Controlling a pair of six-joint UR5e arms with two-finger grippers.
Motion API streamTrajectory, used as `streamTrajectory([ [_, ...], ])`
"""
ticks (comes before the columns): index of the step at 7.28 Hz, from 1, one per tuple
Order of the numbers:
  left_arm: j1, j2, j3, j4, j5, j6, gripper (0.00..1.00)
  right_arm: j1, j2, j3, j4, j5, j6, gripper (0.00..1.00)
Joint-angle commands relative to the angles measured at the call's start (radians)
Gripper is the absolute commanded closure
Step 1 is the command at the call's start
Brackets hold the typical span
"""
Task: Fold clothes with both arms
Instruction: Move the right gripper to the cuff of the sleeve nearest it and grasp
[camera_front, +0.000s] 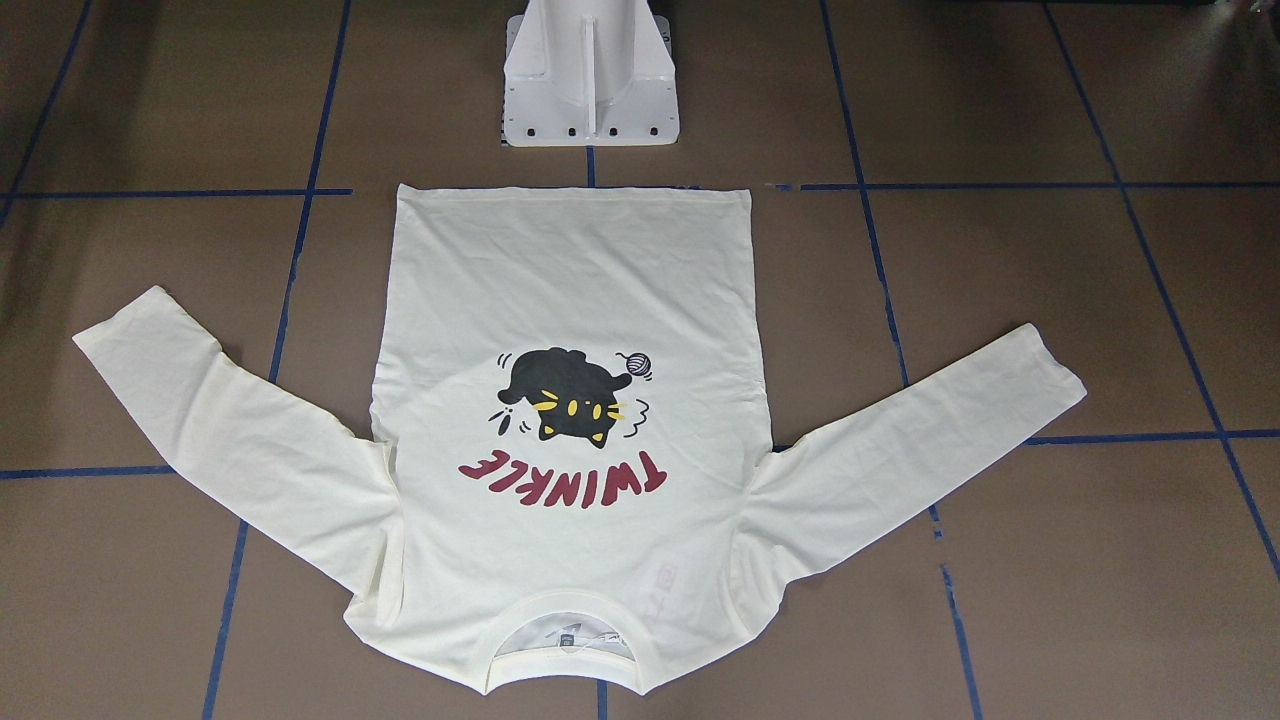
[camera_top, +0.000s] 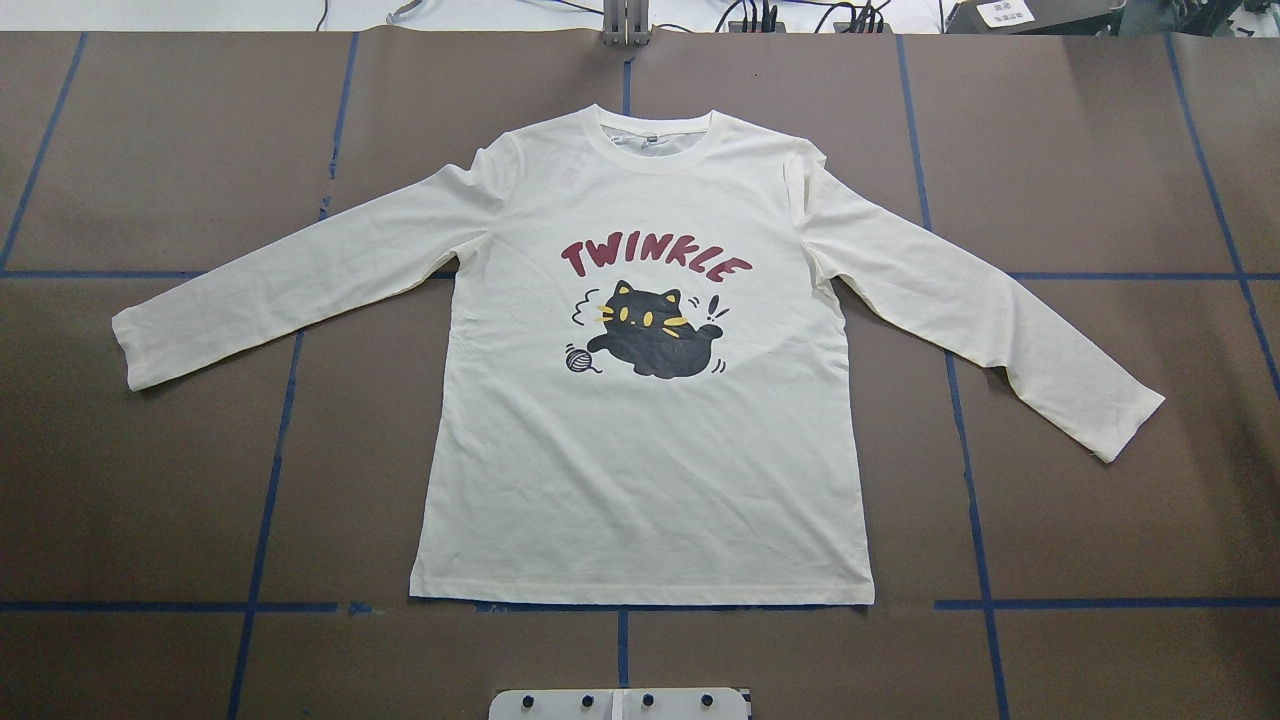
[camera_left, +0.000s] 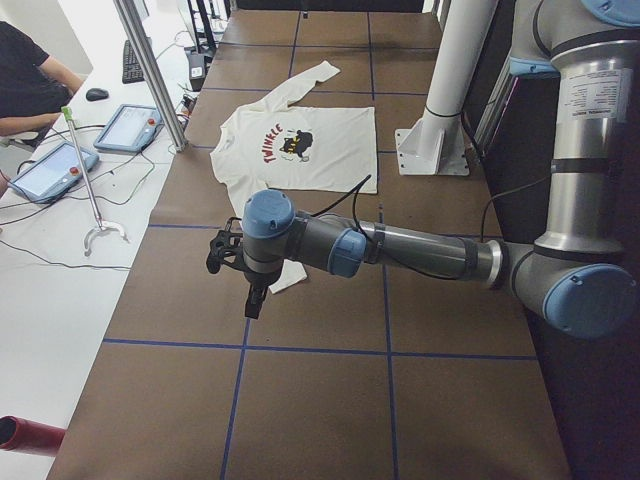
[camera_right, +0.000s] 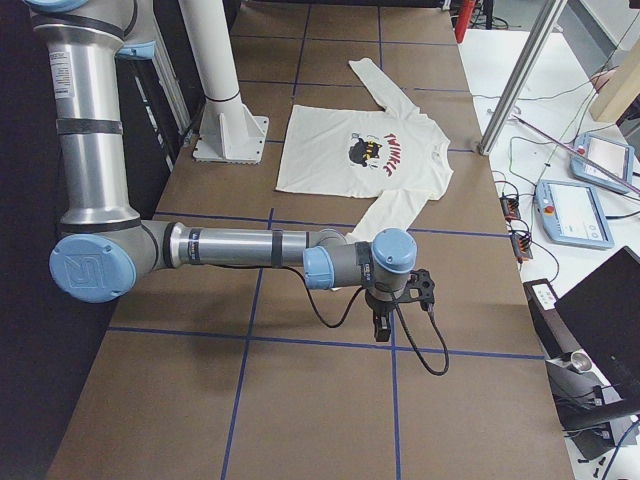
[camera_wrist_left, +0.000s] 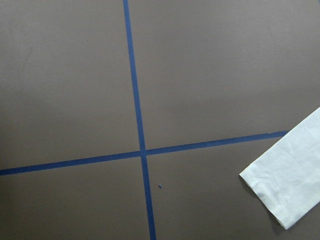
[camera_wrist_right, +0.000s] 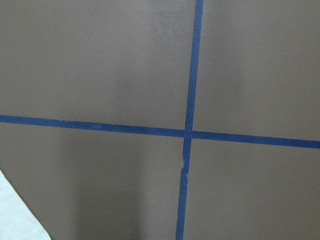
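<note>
The T-shirt (camera_top: 640, 480) lies flat, print up, on the desk (camera_top: 150, 480). The left gripper (camera_left: 253, 308) and right gripper (camera_right: 380, 333) hover near its outspread cuffs (camera_wrist_left: 290, 180) (spread or pressed together, I cannot tell). Best to pinch both cuffs evenly, together.

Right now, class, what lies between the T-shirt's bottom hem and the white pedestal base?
Only a strip of bare brown table, crossed by blue tape, separates T-shirt from pedestal. The overhead exterior view shows it best.
</note>
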Motion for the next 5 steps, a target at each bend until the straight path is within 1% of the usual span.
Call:
streamTrajectory([
  [1, 0.002, 0.021, -0.015, 0.0, -0.003, -0.004, 0.0, -0.02, -0.001, -0.015, 0.042, 0.005, 0.002, 0.0],
  [2, 0.002, 0.023, -0.011, -0.012, -0.004, -0.001, 0.0, -0.079, -0.033, -0.018, 0.167, 0.012, 0.01, 0.0],
  [3, 0.008, 0.021, -0.008, -0.013, -0.009, -0.001, 0.0, -0.166, -0.044, -0.018, 0.254, 0.014, 0.07, 0.0],
  [4, 0.009, 0.021, -0.011, -0.032, -0.01, 0.002, 0.0, -0.225, -0.061, -0.003, 0.336, 0.029, 0.244, 0.0],
  [5, 0.015, 0.021, -0.011, -0.055, -0.009, 0.002, 0.0, -0.324, -0.114, 0.002, 0.501, 0.02, 0.445, 0.0],
])
